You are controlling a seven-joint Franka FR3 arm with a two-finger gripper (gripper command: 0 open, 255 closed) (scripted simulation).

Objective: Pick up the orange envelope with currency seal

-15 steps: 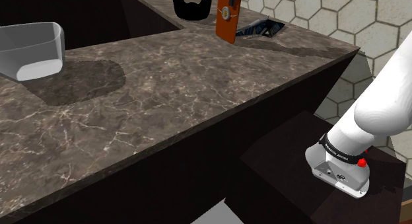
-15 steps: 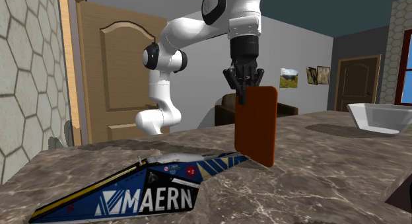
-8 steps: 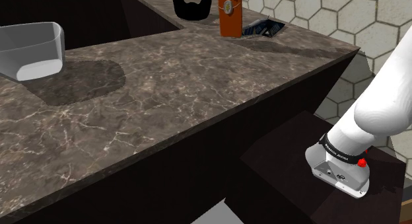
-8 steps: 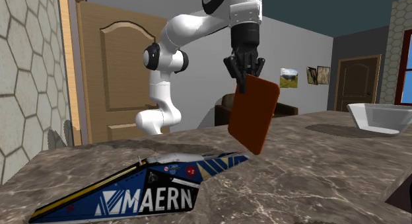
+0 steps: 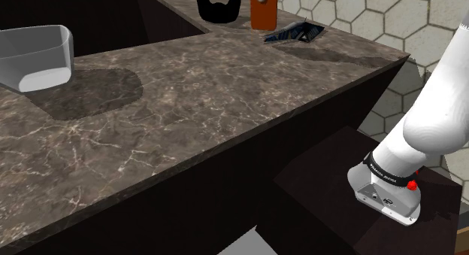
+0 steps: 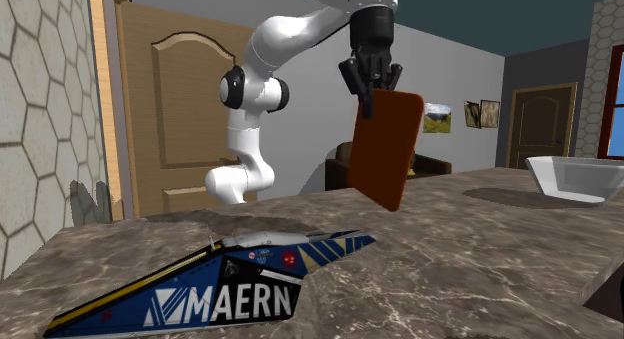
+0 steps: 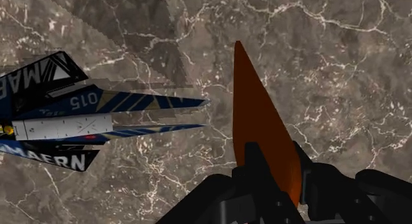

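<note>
The orange envelope [image 6: 388, 151] hangs tilted in the air above the marble counter [image 6: 470, 257], clear of the stone. My black gripper [image 6: 372, 83] is shut on its top corner. In the shoulder view the envelope [image 5: 263, 13] shows at the top edge, its round seal partly cut off. In the wrist view I see the envelope [image 7: 261, 123] edge-on, clasped between my fingers [image 7: 257, 170], with the counter far below.
A blue and white toy jet marked MAERN [image 6: 225, 282] lies on the counter below the envelope, also the jet [image 7: 72, 120] beside my gripper. A pale bowl [image 5: 34, 56] stands at the shoulder view's left, a black object [image 5: 218, 8] behind. The counter edge [image 5: 338, 84] drops off toward the stand.
The gripper has risen with the envelope, which went from hanging upright just over the counter to hanging tilted well above it. The jet and bowl stayed put.
</note>
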